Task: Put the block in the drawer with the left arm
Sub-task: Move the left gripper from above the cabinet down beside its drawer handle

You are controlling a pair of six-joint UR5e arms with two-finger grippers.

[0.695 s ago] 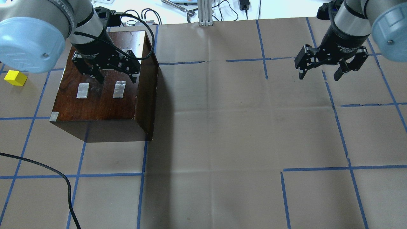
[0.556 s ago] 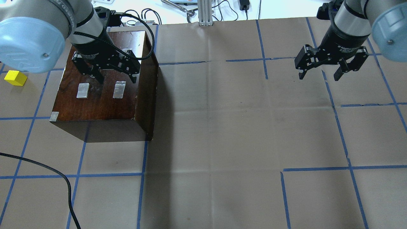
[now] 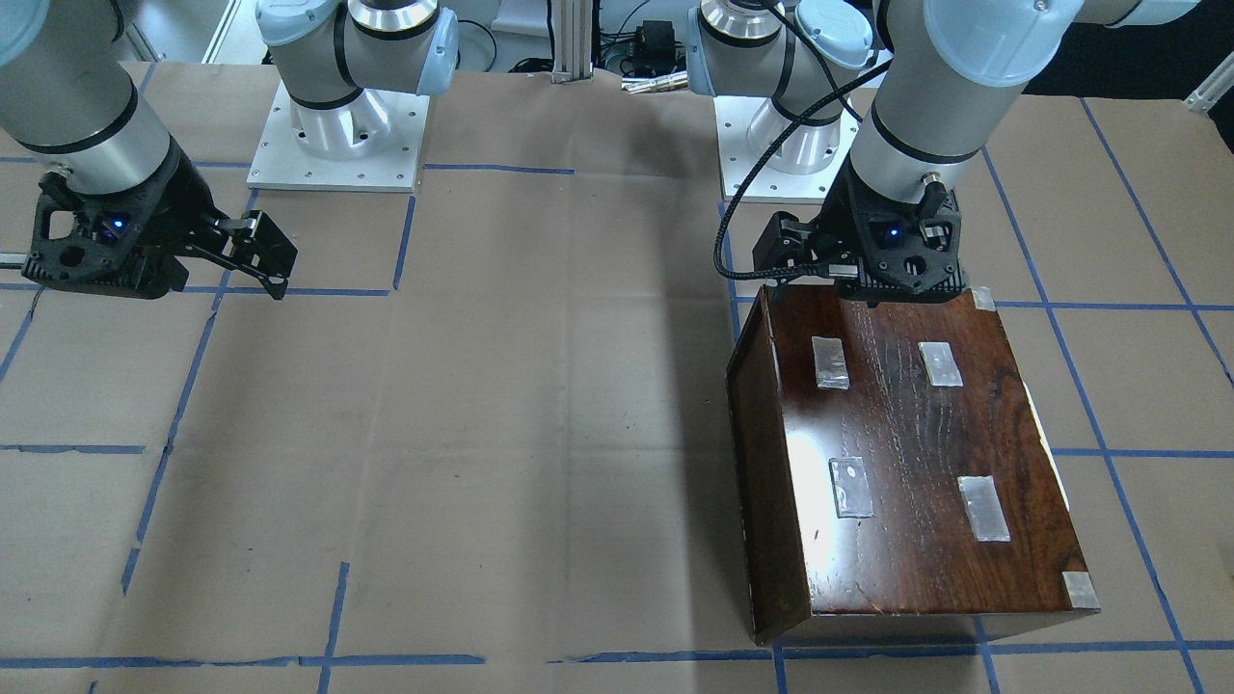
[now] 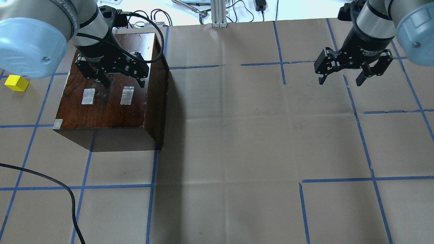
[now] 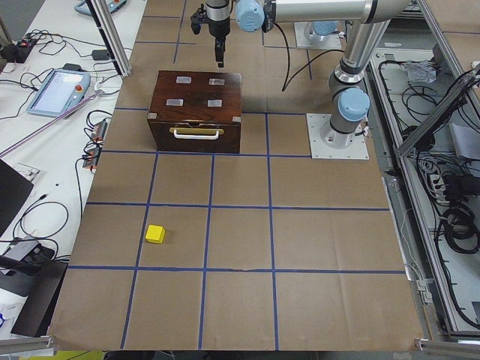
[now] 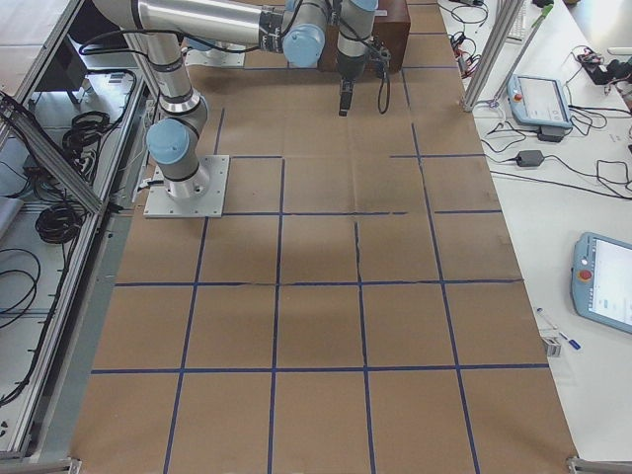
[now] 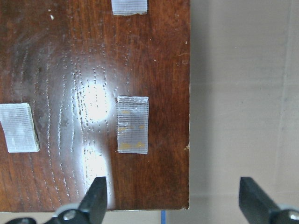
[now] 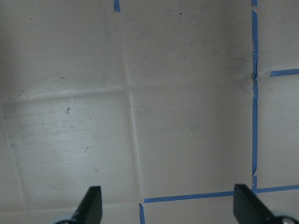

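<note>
Nothing done yet, by my read. The block (image 4: 16, 83) sits on the table (image 4: 237, 135), left of the dark wooden box (image 4: 105, 108) and apart from it. The left gripper (image 4: 124, 84) hovers over the box's taped top, jaws spread, holding nothing. The drawer (image 5: 196, 139) looks shut; I only get its front with a pale handle, from the left side view. The right gripper (image 4: 339, 81) is spread too, empty, well apart over bare paper. To do: open drawer, fetch block, drop it in, all with the left arm (image 4: 34, 37).
</note>
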